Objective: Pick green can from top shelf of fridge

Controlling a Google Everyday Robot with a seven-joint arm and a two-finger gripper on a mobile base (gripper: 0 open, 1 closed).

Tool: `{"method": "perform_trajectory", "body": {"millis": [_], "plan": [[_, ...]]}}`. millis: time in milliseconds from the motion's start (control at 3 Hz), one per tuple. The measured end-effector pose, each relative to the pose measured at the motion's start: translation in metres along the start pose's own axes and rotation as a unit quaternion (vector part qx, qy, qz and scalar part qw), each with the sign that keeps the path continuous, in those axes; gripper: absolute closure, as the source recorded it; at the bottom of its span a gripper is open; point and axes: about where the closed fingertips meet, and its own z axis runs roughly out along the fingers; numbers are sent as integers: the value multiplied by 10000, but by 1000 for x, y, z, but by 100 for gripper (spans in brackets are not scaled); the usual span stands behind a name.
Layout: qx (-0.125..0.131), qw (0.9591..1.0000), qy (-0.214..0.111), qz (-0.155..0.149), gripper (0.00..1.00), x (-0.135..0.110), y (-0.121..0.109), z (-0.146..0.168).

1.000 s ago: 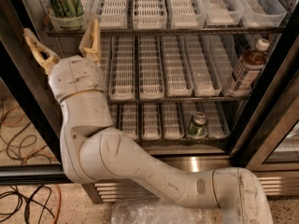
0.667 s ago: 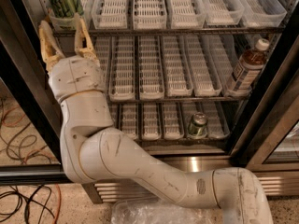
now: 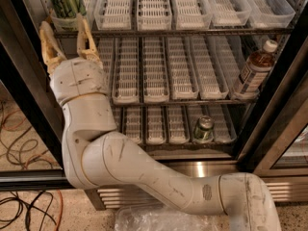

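The green can (image 3: 66,0) stands at the far left of the top shelf (image 3: 192,31) of the fridge (image 3: 202,168), in the leftmost clear lane tray; its top is cut off by the frame edge. My gripper (image 3: 64,32) is just below and in front of the can, at the shelf's front edge. Its tan fingers (image 3: 83,29) point up, spread apart and holding nothing. The white arm bends up from the lower right and covers the left part of the two lower racks.
A brown bottle with a white cap (image 3: 254,70) stands at the right of the middle rack. A squat green can (image 3: 204,129) sits on the bottom rack. A black door frame (image 3: 284,109) is at the right. Cables (image 3: 19,206) lie on the floor at left.
The fingers have drawn closer together, from widely spread to a narrower gap. The gripper has stayed in place, under the green can.
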Motion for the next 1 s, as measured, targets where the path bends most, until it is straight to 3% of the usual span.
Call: {"method": "perform_trajectory", "body": {"millis": [333, 1000], "plan": [[-15, 10000, -13, -13, 32, 4, -1, 7], [-51, 10000, 1, -30, 31, 14, -6, 24]]}}
